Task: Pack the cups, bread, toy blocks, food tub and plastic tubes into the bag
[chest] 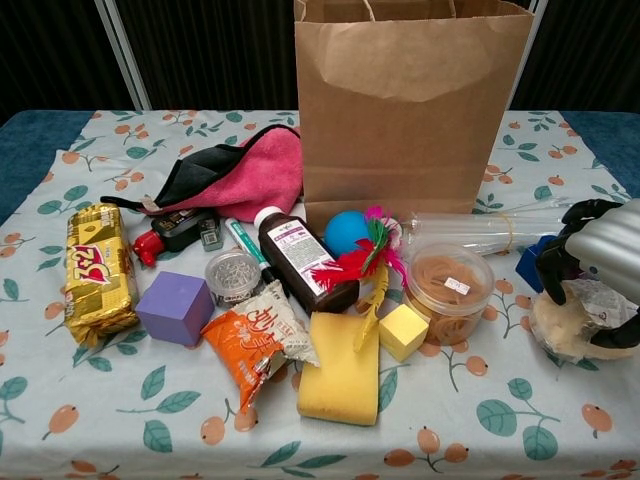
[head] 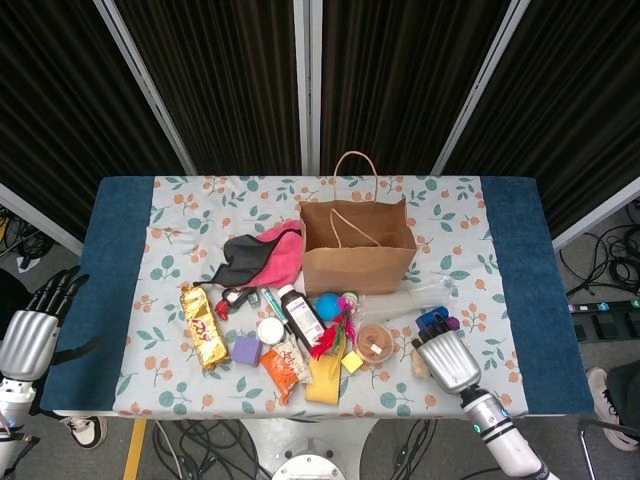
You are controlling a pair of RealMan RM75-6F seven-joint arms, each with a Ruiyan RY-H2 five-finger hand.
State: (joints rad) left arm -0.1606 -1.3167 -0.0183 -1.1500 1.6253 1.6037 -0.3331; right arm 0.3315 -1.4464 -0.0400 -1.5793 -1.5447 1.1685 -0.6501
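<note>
My right hand (chest: pixel 600 270) (head: pixel 445 355) curls over the wrapped bread (chest: pixel 562 325) at the table's front right, fingers on its left side and thumb on its near side; the bread rests on the table. The brown paper bag (chest: pixel 412 110) (head: pixel 357 245) stands open at the centre. In front of it lie the clear plastic tubes (chest: pixel 480 230) and the food tub (chest: pixel 445 290). A yellow block (chest: pixel 403 331), a purple block (chest: pixel 176 307) and a blue block (chest: pixel 528 266) sit nearby. My left hand (head: pixel 30 335) hangs open beyond the table's left edge.
A pink and black cloth (chest: pixel 235 170), brown bottle (chest: pixel 300 262), gold packet (chest: pixel 98 268), orange snack packet (chest: pixel 255 340), yellow sponge (chest: pixel 342 368), blue ball (chest: pixel 345 232) and small round tin (chest: pixel 232 275) crowd the front left and middle. Blue cloth strips (head: pixel 120 260) edge both table ends.
</note>
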